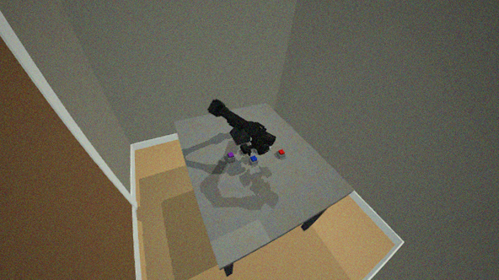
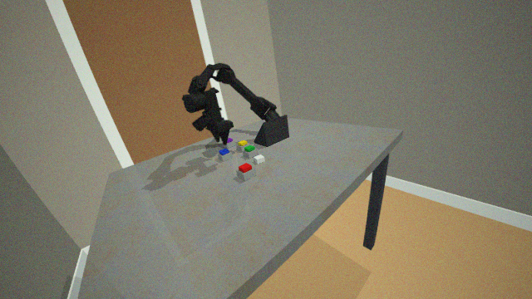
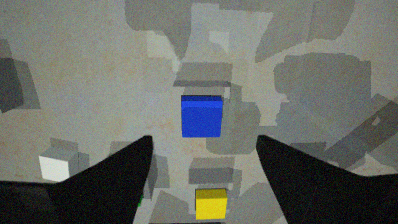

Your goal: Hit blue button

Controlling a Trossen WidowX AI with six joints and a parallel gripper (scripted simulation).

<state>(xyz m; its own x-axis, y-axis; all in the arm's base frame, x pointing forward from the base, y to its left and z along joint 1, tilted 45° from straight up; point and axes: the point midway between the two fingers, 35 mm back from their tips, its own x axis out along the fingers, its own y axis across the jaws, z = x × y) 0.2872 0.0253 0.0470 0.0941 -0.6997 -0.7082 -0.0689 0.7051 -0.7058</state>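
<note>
The table (image 1: 298,184) (image 2: 208,216) (image 3: 110,90) carries the arm (image 1: 235,119) (image 2: 244,90) (image 3: 30,205), which bends over it. The pincer (image 1: 250,150) (image 2: 221,142) (image 3: 205,141) is released, its fingertips apart with nothing gripped, above the tabletop. The blue button (image 1: 254,158) (image 2: 224,152) (image 3: 201,117) sits roughly midway between the long edges, nearer the base-end edge; its cap faces up, too nearly square for me to name a long axis. From the top, the arm hides the yellow (image 2: 242,143) (image 3: 211,205), green (image 2: 249,149) (image 3: 140,201) and white (image 2: 259,159) (image 3: 54,168) buttons. In the exterior view a finger partly covers the purple one (image 1: 231,155) (image 2: 229,140); in the wrist view green is a sliver.
</note>
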